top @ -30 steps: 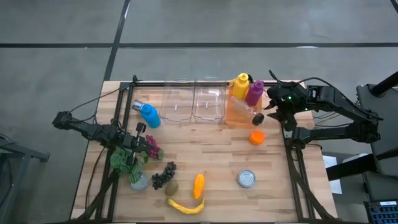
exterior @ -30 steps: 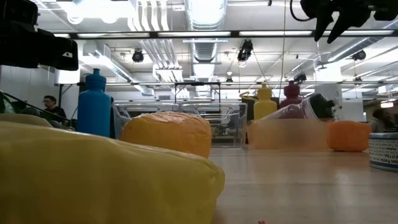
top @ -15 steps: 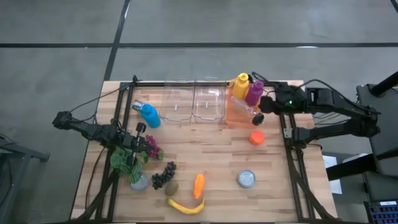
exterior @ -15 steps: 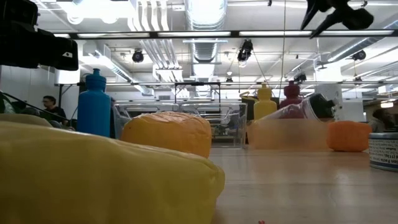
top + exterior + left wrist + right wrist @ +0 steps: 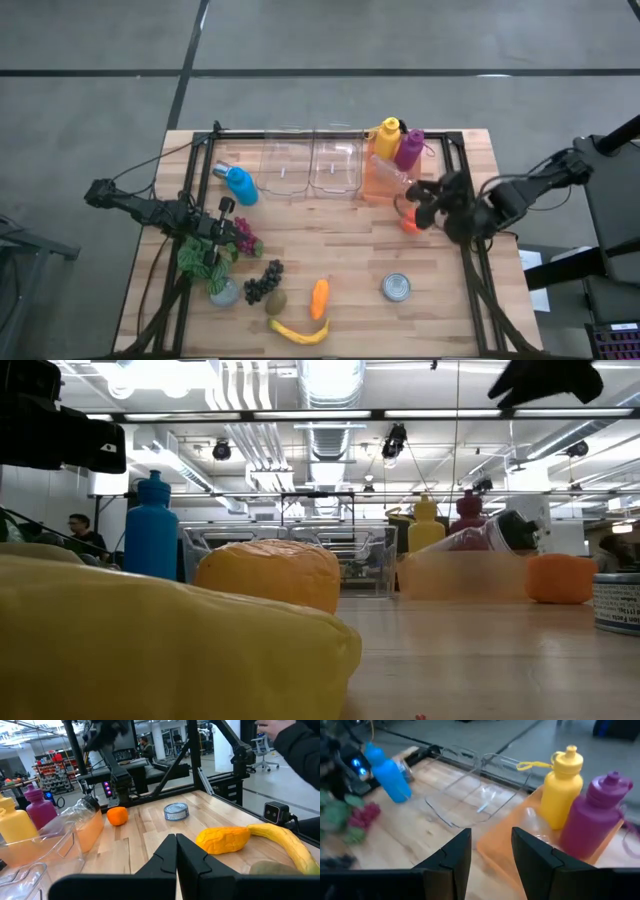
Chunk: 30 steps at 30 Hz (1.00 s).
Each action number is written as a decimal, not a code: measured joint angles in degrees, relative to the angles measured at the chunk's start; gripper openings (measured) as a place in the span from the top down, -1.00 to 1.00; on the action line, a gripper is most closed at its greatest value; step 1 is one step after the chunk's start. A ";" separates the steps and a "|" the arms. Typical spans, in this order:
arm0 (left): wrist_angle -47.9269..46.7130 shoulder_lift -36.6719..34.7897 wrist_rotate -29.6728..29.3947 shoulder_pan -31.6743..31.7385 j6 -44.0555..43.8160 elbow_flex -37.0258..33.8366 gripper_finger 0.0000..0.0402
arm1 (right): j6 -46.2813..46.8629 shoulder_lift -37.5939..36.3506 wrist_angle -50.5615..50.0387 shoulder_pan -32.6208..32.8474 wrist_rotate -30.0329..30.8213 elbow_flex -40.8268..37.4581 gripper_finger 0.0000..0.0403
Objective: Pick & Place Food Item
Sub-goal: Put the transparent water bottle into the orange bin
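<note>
Yellow banana (image 5: 299,332) lies at the bottom middle of the high view, the carrot (image 5: 319,297) just above it. Left gripper (image 5: 212,245) waits at the left, fingers pinched together on nothing. Farther up on the right, the right gripper (image 5: 421,205) hangs over the orange (image 5: 409,224), fingers apart and empty.

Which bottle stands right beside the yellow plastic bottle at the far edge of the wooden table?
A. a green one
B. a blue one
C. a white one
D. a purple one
D: the purple plastic bottle stands touching the yellow plastic bottle; the blue plastic bottle is far off across the wooden table.
</note>
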 joint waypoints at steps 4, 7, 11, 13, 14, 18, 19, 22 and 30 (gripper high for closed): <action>0.00 0.00 -0.02 0.01 0.00 0.00 0.99 | -0.62 -0.17 -0.24 5.51 2.45 -6.66 0.32; 0.00 0.00 0.00 0.02 0.00 0.01 0.99 | 3.20 -0.31 -0.26 8.71 4.12 -10.90 0.32; 0.00 0.00 0.00 0.02 0.00 0.01 0.99 | 14.11 -0.39 -0.36 12.23 11.08 -14.40 0.32; 0.00 0.00 0.00 0.02 0.00 0.01 0.99 | 15.65 -0.30 -0.38 13.69 11.02 -15.33 0.32; 0.00 0.00 0.00 0.02 0.00 0.01 0.99 | 15.65 -0.23 -0.37 14.53 10.67 -15.68 0.32; 0.00 0.00 0.00 0.02 0.00 -0.01 0.99 | 13.44 -0.26 -0.36 17.33 10.50 -16.78 0.32; 0.00 0.00 0.00 0.02 0.00 0.00 0.99 | 13.22 -0.24 -0.38 17.71 10.37 -17.04 0.32; 0.00 0.00 0.00 0.02 0.00 0.01 0.99 | 14.01 -0.15 -0.36 18.00 10.09 -17.92 0.32; 0.00 0.00 0.00 0.02 0.00 0.01 0.99 | 15.70 -0.05 -4.25 17.97 2.68 -19.67 0.32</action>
